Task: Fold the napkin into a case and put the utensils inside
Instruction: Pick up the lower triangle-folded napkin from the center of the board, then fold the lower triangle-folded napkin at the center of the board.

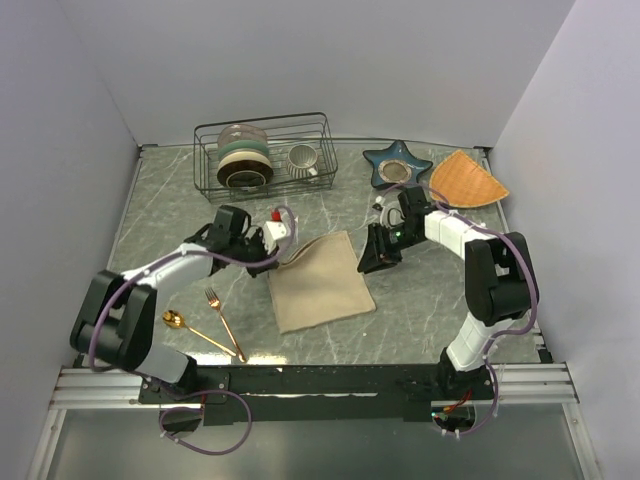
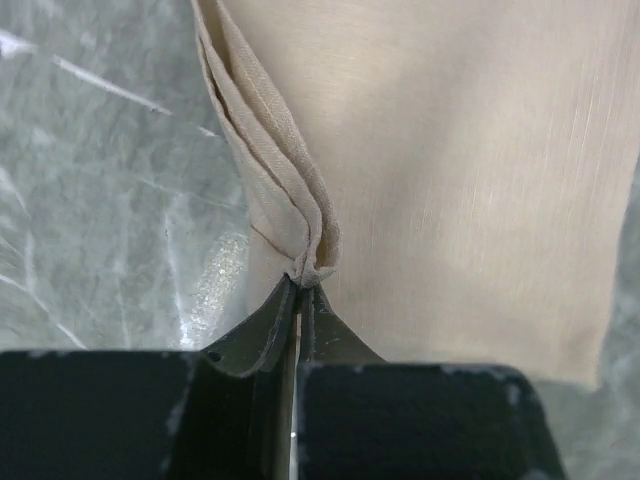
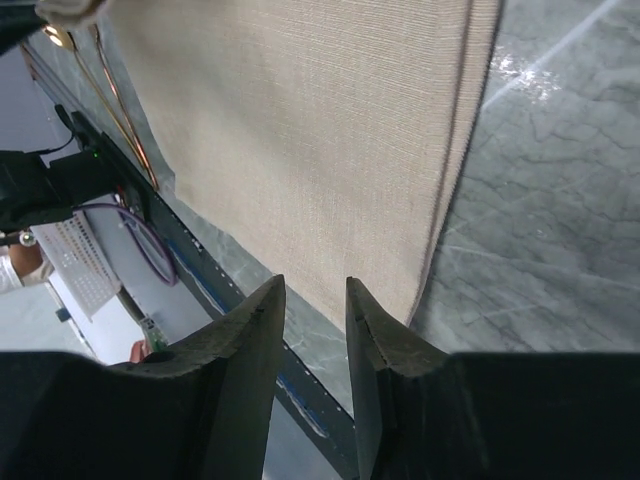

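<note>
**Left wrist view: left gripper (image 2: 300, 290) clamped on napkin (image 2: 450, 180) corner**

The jaws were shut tight on the napkin's far left corner, where several cloth layers met. This hold was judged to be for lifting or drawing that edge across for the next fold.

The napkin lay part-folded at the middle of the table (image 1: 420, 300), between the two arms. The right gripper (image 1: 378, 255) stood just beside the napkin's right edge, jaws apart and holding nothing, probably ready to pin or take that side.

The fork (image 1: 222, 315) and spoon (image 1: 190, 328) lay at near left, apart from the cloth.

A wire rack (image 1: 265, 150), a star dish (image 1: 397, 165) and an orange mat (image 1: 468, 178) stood along the far side. Nothing was seen to obstruct either arm. No pocket showed in the cloth.
</note>
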